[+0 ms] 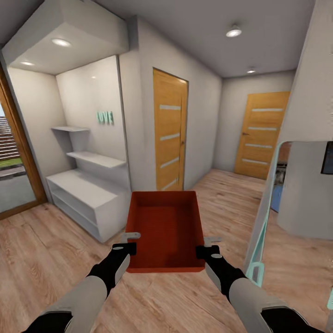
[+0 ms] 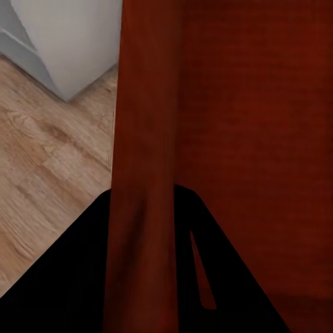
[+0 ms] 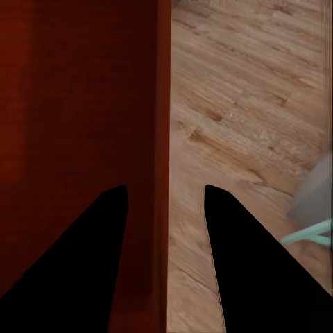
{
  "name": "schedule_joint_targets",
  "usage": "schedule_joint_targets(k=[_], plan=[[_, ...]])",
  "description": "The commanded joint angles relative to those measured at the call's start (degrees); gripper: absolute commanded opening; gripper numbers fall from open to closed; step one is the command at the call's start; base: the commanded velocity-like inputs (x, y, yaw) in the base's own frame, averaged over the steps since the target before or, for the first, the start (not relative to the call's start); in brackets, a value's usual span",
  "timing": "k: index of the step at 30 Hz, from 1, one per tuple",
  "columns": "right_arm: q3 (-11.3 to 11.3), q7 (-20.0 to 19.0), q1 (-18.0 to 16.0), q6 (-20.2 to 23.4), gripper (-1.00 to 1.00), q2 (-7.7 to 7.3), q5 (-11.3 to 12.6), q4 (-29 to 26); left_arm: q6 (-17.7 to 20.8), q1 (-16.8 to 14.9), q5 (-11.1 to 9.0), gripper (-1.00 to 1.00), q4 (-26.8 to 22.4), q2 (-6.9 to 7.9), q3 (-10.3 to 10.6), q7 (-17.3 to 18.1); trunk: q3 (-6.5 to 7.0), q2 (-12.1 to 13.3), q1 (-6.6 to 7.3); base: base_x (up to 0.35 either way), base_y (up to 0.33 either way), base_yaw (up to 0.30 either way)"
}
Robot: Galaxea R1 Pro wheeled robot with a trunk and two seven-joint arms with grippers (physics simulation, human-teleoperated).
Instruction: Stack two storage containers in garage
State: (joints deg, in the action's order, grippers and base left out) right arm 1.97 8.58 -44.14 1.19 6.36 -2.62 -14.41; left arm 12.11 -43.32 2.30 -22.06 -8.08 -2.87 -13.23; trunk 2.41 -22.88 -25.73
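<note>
One orange-red storage container (image 1: 164, 226) hangs above the light wood-plank floor (image 1: 46, 263), held level in front of me between both arms. My left gripper (image 1: 131, 243) is shut on its left wall near the front corner. My right gripper (image 1: 206, 246) is open around its right wall. In the left wrist view the thin red wall (image 2: 139, 139) runs between the black fingers of the left gripper (image 2: 146, 201). In the right wrist view the right gripper's fingers stand clear of the container's wall (image 3: 161, 104) on both sides. The second container and the garage are out of view.
A white shelf unit (image 1: 88, 194) stands in an alcove close on the left, beside a wood-framed glass door (image 1: 14, 152). Ahead, a hallway leads past two wooden doors (image 1: 170, 129) (image 1: 261, 134). A teal-framed panel (image 1: 261, 226) and a grey wall corner (image 1: 303, 194) stand close on the right.
</note>
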Motion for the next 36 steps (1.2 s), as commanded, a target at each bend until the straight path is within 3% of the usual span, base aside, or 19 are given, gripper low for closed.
schedule_joint_targets(k=[1, 10, 36], plan=[[-0.2, -0.1, 0.0, 0.1, -1.0, 0.41, 0.7, 0.2, -3.1, 0.0, 0.2, -1.0, -0.3, -0.1, -0.4, 0.1, 0.04, 0.0, -0.05, 0.322, 0.0, -0.224], [-0.2, -0.1, 0.0, 0.1, -1.0, 0.41, 0.7, 0.2, -3.1, 0.0, 0.2, -1.0, -0.3, -0.1, -0.4, 0.1, 0.45, 0.0, -0.05, 0.322, 0.0, -0.164], [-0.2, -0.2, -0.1, 0.1, -1.0, 0.41, 0.7, 0.2, -3.1, 0.0, 0.2, -1.0, -0.2, -0.1, -0.4, 0.1, 0.47, 0.0, -0.05, 0.322, 0.0, -0.003]])
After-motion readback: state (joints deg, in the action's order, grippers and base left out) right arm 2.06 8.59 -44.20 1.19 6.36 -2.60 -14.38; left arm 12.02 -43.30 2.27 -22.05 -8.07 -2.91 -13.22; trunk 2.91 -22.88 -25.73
